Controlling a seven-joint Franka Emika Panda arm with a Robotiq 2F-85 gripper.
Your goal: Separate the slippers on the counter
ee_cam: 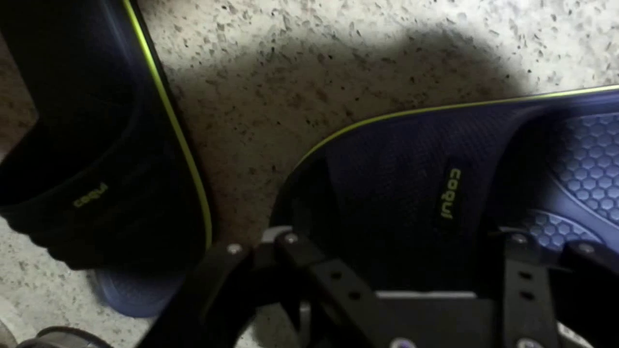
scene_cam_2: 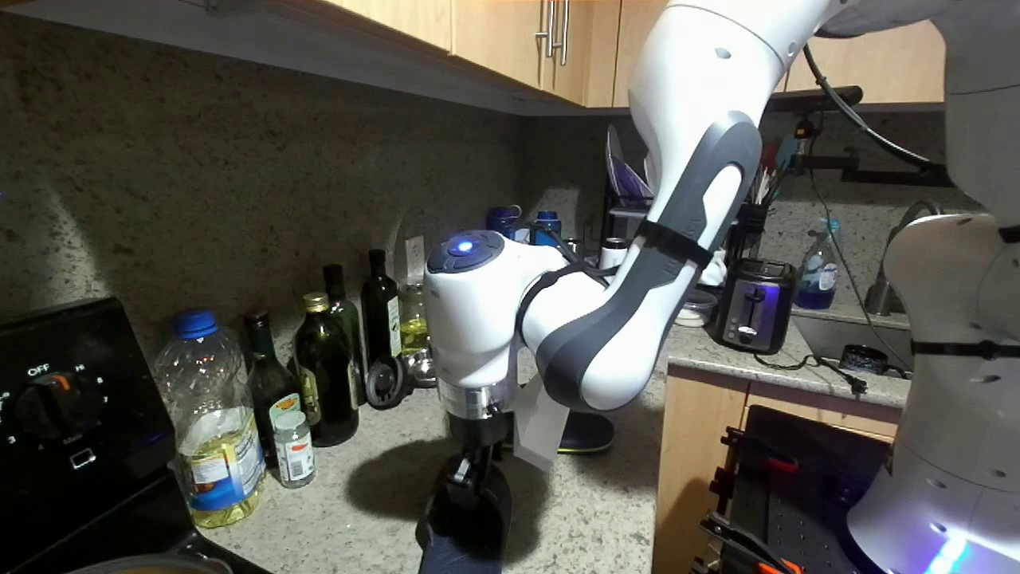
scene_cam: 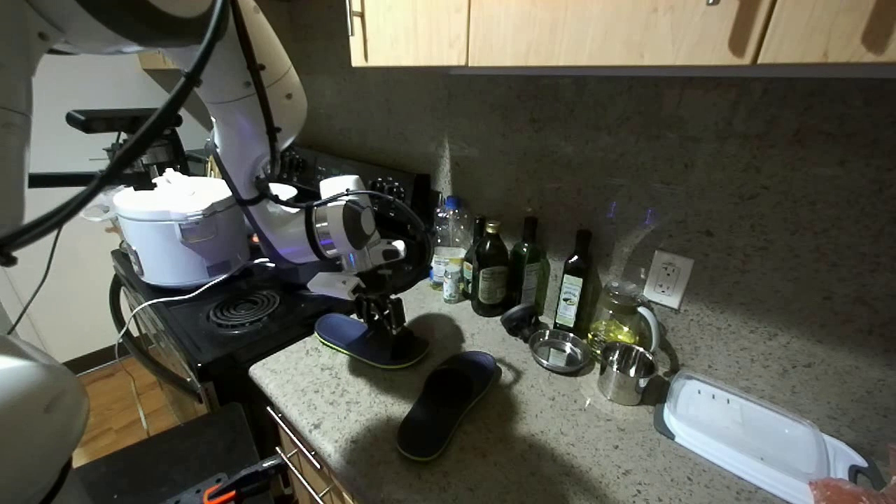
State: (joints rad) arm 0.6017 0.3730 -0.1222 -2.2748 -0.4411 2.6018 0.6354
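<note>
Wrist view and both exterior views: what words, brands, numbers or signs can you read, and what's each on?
"coqui" on the strap of the slipper at right in the wrist view.
"coqui", dimmer, on the strap of the other slipper.
"OFF" on the stove control panel, above the knob.
Other dial marks: too blurred to be sure.
Labels on the bottles and jar: too small or blurred.

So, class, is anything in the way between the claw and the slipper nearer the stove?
Nothing visible is. The claw, jaws apart, is right at the strap of the stove-side slipper; whether it touches, I cannot tell. The other slipper lies to one side, with counter showing between the two.
</note>
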